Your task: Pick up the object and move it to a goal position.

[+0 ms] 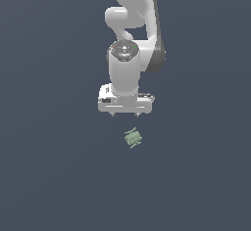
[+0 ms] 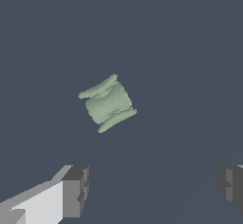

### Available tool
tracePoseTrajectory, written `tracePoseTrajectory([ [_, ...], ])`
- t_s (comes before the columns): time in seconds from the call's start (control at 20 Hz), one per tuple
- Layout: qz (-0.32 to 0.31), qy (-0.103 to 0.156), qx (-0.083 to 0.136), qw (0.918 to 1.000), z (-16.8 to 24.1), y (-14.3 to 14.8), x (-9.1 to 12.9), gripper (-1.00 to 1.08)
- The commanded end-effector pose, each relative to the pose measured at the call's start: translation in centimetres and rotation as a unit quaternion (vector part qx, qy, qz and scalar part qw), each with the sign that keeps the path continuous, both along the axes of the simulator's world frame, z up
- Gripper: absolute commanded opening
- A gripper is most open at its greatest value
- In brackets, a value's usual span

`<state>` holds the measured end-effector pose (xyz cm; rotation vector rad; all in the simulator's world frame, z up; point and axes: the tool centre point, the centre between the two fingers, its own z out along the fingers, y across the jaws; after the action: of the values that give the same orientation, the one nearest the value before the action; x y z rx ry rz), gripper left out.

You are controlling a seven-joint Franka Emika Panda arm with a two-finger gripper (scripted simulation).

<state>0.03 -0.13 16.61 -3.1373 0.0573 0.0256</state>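
Note:
The object (image 1: 133, 138) is a small pale green lump with ridged edges, lying on the flat dark grey surface. In the wrist view the object (image 2: 107, 103) shows as a spool-like block with two flared rims. My white gripper (image 1: 125, 113) hangs just above and behind it in the exterior view, pointing down. In the wrist view the gripper (image 2: 154, 190) stands open, its dark fingertips (image 2: 76, 191) far apart with nothing between them. The object lies apart from both fingers.
The white arm (image 1: 132, 24) rises behind the gripper toward the top of the exterior view. The dark grey surface (image 1: 59, 176) is uniform all around, and nothing else shows on it.

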Motion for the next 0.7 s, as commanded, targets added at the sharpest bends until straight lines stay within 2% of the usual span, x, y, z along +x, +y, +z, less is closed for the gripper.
tracePoseTrajectory([
  [0.0, 0.000, 0.000, 0.000, 1.0000, 0.00, 0.00, 0.00, 1.00],
  [0.65, -0.009, -0.004, -0.003, 0.9999, -0.33, 0.51, 0.51, 1.00],
])
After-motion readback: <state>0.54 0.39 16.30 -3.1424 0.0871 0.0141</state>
